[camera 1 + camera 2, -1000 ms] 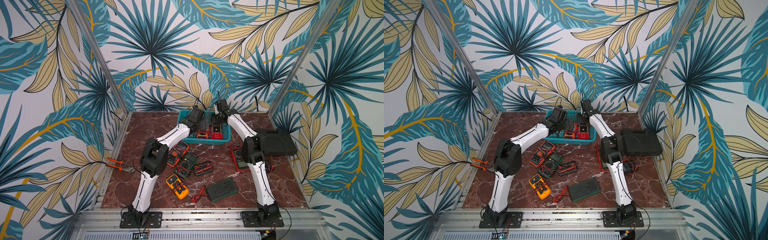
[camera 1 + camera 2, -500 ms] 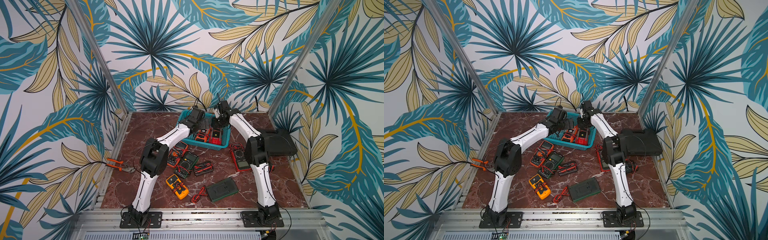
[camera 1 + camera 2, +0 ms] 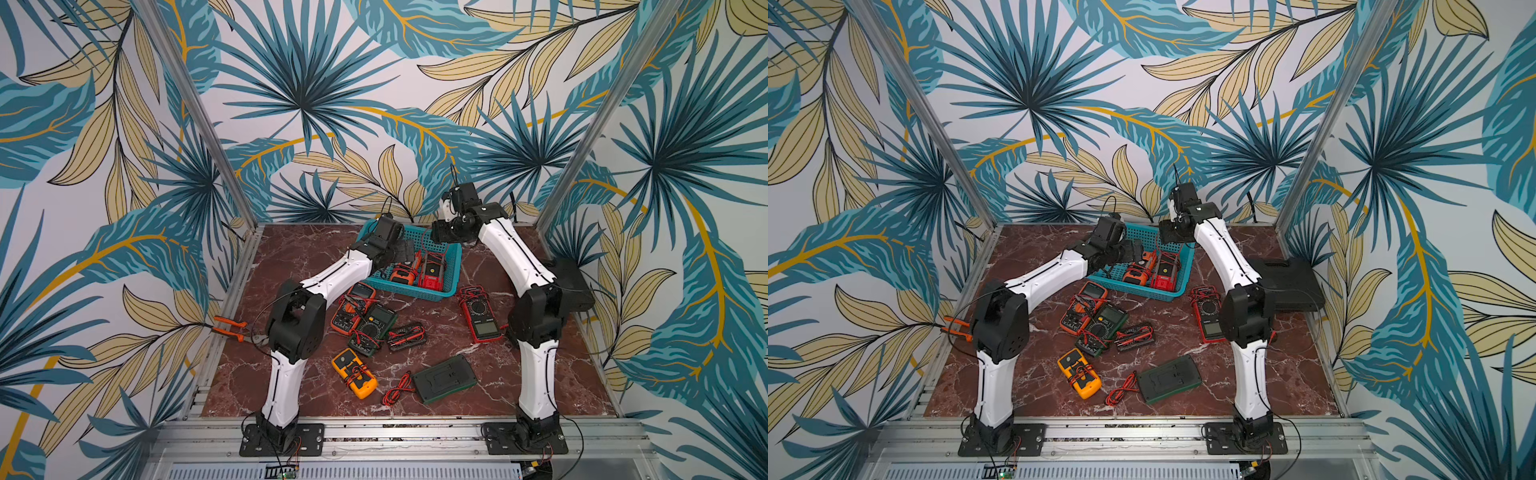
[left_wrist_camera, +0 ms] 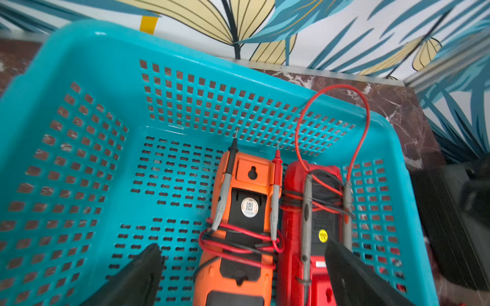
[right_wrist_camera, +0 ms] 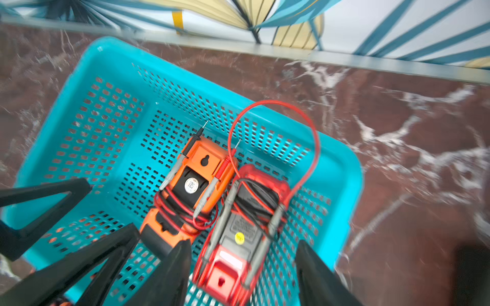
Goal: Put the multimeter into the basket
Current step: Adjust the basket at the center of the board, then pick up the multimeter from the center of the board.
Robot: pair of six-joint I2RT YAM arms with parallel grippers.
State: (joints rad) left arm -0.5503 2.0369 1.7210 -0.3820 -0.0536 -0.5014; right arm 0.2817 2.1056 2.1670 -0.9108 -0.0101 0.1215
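Red meter (image 5: 238, 238) lies in the basket (image 4: 92, 58).
Your right claw (image 5: 242, 245) straddles it, parted, seemingly loose; left claw (image 4: 242, 243) gapes, empty.

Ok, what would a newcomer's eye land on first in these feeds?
The teal basket at the back, holding an orange multimeter and a red multimeter face down, side by side. The left gripper and right gripper hang open above them. Loose multimeters clutter the marble table in front.

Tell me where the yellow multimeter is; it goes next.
The yellow multimeter lies on the table, front left of centre in both top views, between the left arm and the loose red leads.
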